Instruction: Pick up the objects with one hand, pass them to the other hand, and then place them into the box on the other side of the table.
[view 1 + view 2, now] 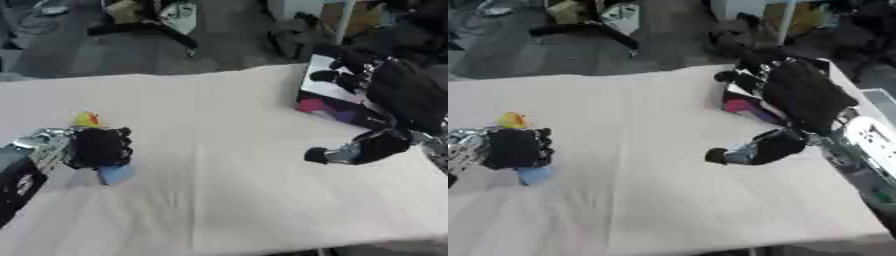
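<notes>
My left hand [98,147] is at the table's left side with its fingers curled. A light blue object [116,175] pokes out from under it and looks held. Just behind the hand a small yellow and red object [85,119] lies on the cloth. My right hand [798,95] hovers open at the right, fingers spread above the box [317,87]. Its thumb [745,152] points left toward the table's middle. Pink and purple patches mark the side of the box, which the hand partly hides.
A pale cloth covers the table [227,165], with a crease down its middle. Beyond the far edge are a dark floor and clutter, including a chair base [144,25]. The table's right edge runs close under my right arm.
</notes>
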{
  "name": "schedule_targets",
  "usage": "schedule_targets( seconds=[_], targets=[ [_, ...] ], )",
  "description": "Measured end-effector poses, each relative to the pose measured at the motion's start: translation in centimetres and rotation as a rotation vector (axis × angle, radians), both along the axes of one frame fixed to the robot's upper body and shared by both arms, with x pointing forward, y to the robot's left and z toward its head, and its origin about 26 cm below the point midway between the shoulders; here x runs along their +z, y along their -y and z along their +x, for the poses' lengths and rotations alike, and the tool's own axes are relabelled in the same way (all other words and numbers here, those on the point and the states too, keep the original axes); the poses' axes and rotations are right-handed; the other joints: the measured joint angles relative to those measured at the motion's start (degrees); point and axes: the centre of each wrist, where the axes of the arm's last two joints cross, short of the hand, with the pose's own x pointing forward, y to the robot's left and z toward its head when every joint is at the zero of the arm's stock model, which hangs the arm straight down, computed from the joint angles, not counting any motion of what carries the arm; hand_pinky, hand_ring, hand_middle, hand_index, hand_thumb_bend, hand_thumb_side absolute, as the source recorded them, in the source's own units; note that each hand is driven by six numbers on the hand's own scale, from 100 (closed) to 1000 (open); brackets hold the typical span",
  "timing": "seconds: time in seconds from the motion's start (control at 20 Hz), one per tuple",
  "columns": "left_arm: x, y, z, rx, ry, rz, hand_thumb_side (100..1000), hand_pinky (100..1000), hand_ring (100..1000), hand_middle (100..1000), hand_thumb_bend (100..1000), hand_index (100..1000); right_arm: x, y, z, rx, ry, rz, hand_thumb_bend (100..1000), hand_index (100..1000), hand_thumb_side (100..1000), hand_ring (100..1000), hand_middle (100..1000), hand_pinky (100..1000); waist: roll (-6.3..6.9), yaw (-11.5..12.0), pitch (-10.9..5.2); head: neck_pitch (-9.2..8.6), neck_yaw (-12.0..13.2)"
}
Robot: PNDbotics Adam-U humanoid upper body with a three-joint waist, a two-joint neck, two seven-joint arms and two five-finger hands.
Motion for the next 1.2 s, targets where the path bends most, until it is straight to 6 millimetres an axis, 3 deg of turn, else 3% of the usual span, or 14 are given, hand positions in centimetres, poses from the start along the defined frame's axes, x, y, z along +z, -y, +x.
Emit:
schedule_targets(
  seconds=[0.25, 0.7, 0.8, 0.95, 1.2],
  targets=[
    [1.0, 1.1, -0.2, -0.021, -0.021, -0.161, 258, 664, 510, 428, 100, 642, 0.0, 0.0, 0.0, -0.002, -0.002, 0.000, 698, 834, 985, 757, 1000, 845, -0.03, 0.30, 0.00, 0.00, 0.14],
    [3.8, 3.4, -2.0, -0.106, -0.167, -0.681, 266, 643, 483, 380, 100, 613, -0.1, -0.1, 0.0, -0.008, -0.008, 0.003, 715, 834, 955, 758, 1000, 817, -0.48, 1.22, 0.06, 0.00, 0.23],
    [4.4, 4.6, -2.8, -0.141, -0.284, -0.826, 279, 641, 481, 377, 100, 610, -0.3, -0.1, -0.1, -0.010, -0.013, 0.004, 719, 834, 956, 759, 1000, 809, -0.80, 1.56, 0.24, 0.00, 0.19],
    [5.8, 6.7, -4.5, -0.236, -0.605, -1.017, 416, 634, 477, 374, 100, 604, -0.5, -0.2, -0.2, -0.012, -0.026, 0.015, 728, 834, 958, 760, 1000, 791, -1.26, 2.22, 0.54, 0.00, -0.06],
    [7.5, 7.6, -5.5, -0.184, -1.090, -1.014, 565, 632, 480, 378, 100, 604, -0.8, -0.6, -0.2, -0.013, -0.030, 0.040, 739, 834, 960, 760, 1000, 766, -1.75, 3.30, 1.23, 0.00, -0.43]
  ],
)
